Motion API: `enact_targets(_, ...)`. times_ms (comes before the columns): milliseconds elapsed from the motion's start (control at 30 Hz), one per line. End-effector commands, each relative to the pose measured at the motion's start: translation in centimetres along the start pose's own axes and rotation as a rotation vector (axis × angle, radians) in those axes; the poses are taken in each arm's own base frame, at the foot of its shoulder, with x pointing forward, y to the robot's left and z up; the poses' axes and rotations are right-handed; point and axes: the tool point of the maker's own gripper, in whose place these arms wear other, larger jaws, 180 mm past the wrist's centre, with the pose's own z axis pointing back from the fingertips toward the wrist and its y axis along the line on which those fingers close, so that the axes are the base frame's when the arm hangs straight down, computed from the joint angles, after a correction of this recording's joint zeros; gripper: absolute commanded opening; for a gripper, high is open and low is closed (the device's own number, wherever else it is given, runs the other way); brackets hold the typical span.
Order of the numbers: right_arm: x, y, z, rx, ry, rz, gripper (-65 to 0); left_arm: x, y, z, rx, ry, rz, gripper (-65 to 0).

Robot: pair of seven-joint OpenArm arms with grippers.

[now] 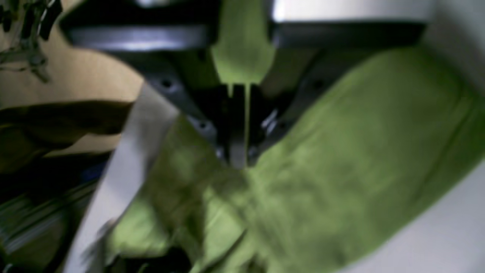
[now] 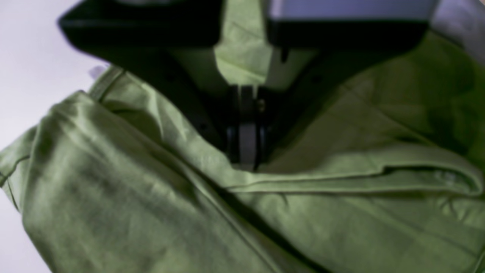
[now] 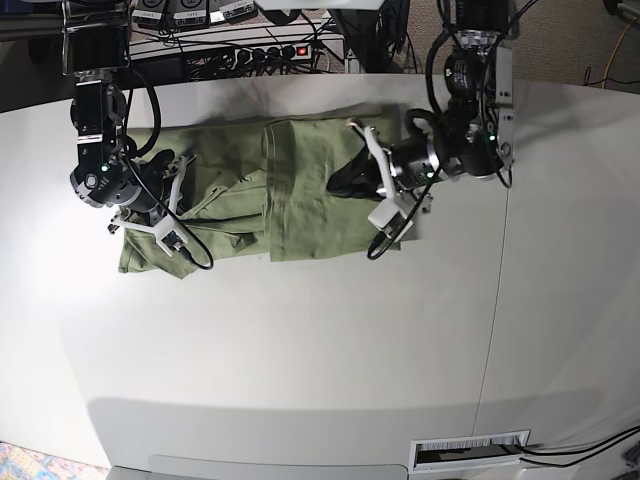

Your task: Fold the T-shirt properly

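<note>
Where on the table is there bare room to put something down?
The white table is bare in front of the T-shirt and right of the left gripper. It is crowded along the shirt, where the right gripper also works.

green T-shirt (image 3: 300, 200) (partly folded), white table (image 3: 300, 340)
</note>
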Motion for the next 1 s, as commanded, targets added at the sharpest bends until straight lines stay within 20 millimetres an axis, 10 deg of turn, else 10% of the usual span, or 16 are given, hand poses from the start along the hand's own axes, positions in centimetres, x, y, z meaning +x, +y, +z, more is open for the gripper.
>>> enact_targets(0,-0.4,-0.8,0.5,-0.019,0.027,0.024,-65.0,1.2,-0.1,0.3,-0.003,-0.054,-0.022,-65.0)
enact_targets(533,1.9,-6.3,9.0,-0.071,-0.193,-0.219,-65.0,-3.1,2.8,-0.3,0.073,0.053,0.001,-65.0)
enact_targets(700,-1.0,-10.1,12.4,-0.185,-0.162,-0.247,-38.4,-3.7,3.4,0.3,0.087,0.078,-0.014,-65.0)
enact_targets(967,-3.8,-11.3,11.6,-0.119,-0.205,-0.418,-36.2,-3.6,3.5,0.5,0.081,0.072,-0.009,-65.0)
